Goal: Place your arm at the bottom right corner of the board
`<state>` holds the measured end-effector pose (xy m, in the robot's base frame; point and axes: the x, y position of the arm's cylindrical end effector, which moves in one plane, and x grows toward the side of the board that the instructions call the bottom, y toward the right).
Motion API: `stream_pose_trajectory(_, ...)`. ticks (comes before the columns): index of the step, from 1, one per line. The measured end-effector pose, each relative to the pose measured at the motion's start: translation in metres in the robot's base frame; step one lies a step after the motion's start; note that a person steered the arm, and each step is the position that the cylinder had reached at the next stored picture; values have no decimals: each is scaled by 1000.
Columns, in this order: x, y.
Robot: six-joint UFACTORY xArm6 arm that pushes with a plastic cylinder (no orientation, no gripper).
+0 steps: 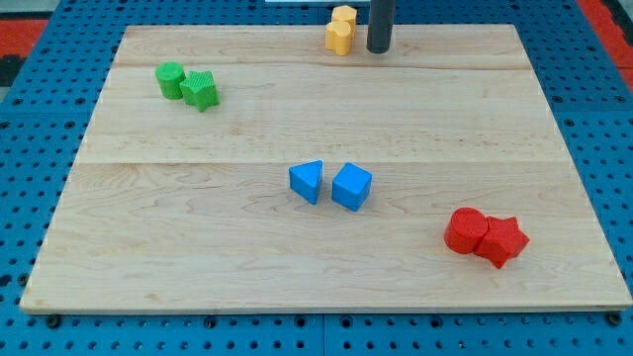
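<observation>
No claw on this arm, so nothing released, clenched or grasping: it ends in a plain dark rod, and my tip (379, 49) sits at the view's top edge of the table (297, 129), a little right of centre. Just to its left, close but with a sliver of wood showing between, stand two yellow blocks (341, 30), pressed together, one behind the other; their exact shapes are hard to read from here.

Moving outward: in the middle of the table, a blue wedge-shaped block (308, 182) and a blue cube (351, 187) sit side by side, just apart. Over at the view's top left, a green cylinder (169, 79) touches a green block with a jagged outline (200, 90).

Down toward the view's bottom right, a red cylinder (465, 230) and a red star-like block (501, 240) sit touching. They are the nearest things to the bottom right corner (605, 295), which lies beyond them, diagonally well away from my tip. Around the table runs a blue pegboard surface (40, 109). No containers anywhere in shot.
</observation>
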<state>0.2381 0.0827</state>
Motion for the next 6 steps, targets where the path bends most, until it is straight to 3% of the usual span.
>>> stream_pose_trajectory(2, 0, 5)
stream_pose_trajectory(3, 59, 45)
stream_pose_trajectory(5, 181, 232)
stream_pose_trajectory(6, 278, 249)
